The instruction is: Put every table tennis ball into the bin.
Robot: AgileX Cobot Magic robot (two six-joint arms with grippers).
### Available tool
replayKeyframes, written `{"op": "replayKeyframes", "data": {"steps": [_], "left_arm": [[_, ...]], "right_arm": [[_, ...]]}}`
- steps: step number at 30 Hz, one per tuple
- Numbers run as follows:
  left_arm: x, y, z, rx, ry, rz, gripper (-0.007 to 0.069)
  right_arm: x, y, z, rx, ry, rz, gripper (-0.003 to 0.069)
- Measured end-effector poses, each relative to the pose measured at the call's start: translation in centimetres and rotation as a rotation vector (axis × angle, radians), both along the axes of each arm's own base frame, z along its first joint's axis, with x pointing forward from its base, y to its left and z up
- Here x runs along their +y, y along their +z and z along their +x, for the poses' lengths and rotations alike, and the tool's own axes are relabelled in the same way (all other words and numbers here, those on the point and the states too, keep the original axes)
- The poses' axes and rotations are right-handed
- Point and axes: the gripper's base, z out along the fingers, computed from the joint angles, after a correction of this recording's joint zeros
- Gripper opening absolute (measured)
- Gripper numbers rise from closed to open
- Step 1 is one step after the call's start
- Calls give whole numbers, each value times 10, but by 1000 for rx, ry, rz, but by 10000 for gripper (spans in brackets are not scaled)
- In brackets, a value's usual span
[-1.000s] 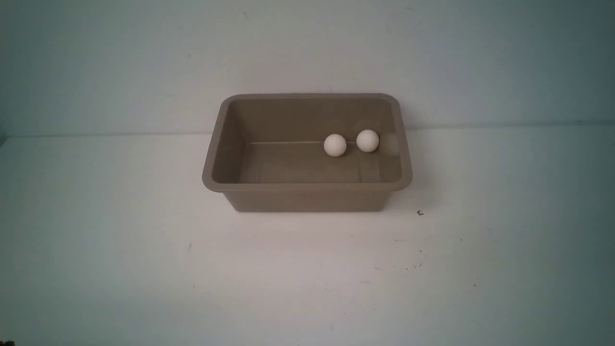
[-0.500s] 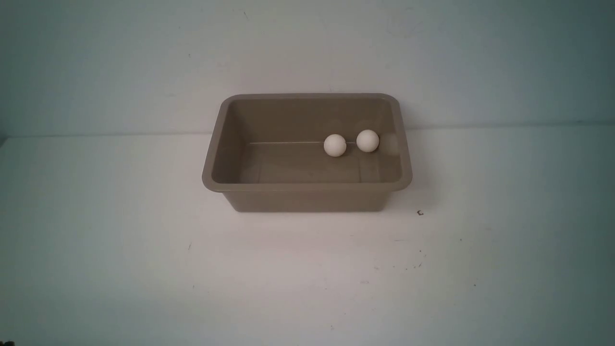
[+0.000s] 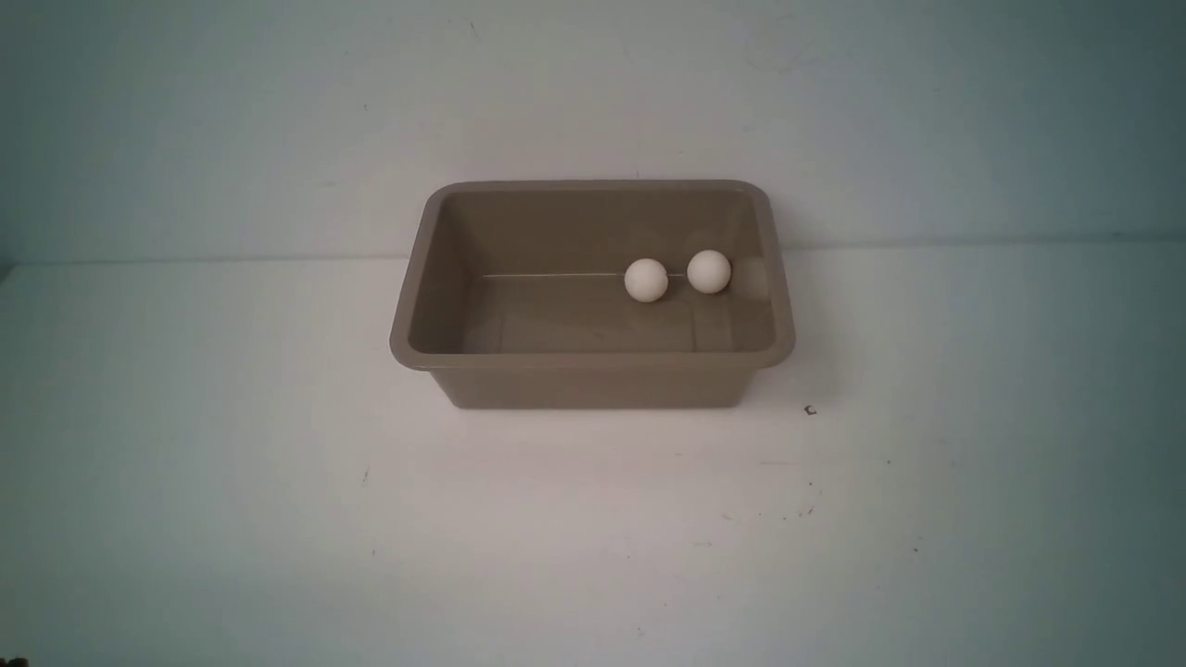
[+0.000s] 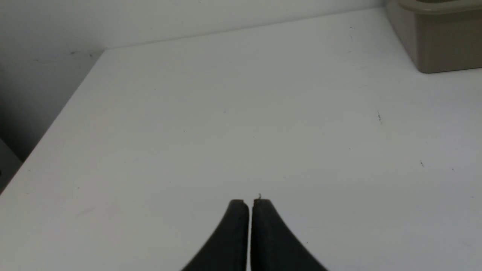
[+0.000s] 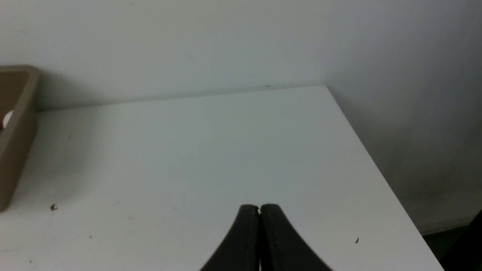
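Observation:
The taupe-brown bin [image 3: 593, 384] stands at the back middle of the white table. Two off-white table tennis balls lie inside it near its far right: one ball [image 3: 646, 280] and the other ball [image 3: 709, 271], side by side with a small gap. Neither arm shows in the front view. My left gripper [image 4: 249, 203] is shut and empty over bare table, with the bin's corner [image 4: 444, 49] far off. My right gripper [image 5: 259, 208] is shut and empty over bare table, with the bin's end [image 5: 15, 143] far off and a sliver of a ball [image 5: 6, 119] showing in it.
The table's left edge [image 4: 56, 124] and right edge [image 5: 369, 158] drop off beside the wall. A small dark speck [image 3: 810, 410] lies on the table right of the bin.

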Motion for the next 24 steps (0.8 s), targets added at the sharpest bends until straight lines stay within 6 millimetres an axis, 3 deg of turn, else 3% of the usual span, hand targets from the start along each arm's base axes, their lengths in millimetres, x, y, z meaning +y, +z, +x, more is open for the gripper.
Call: {"op": "replayKeyframes", "data": {"steps": [7,11,17,24], "left_arm": [[0,0,0,0,0,0,-4],[0,0,0,0,0,0,-4],[0,0,0,0,0,0,-4],[0,0,0,0,0,0,-4]], "right_arm": [[2,-31,-17,-79,-31,37,-18],[4,-59,-25,-124,-18,39,-18],[5,-87,-27,-110,-6,45,-18],[9,-99,-28,-118,63,37,-18]]}}
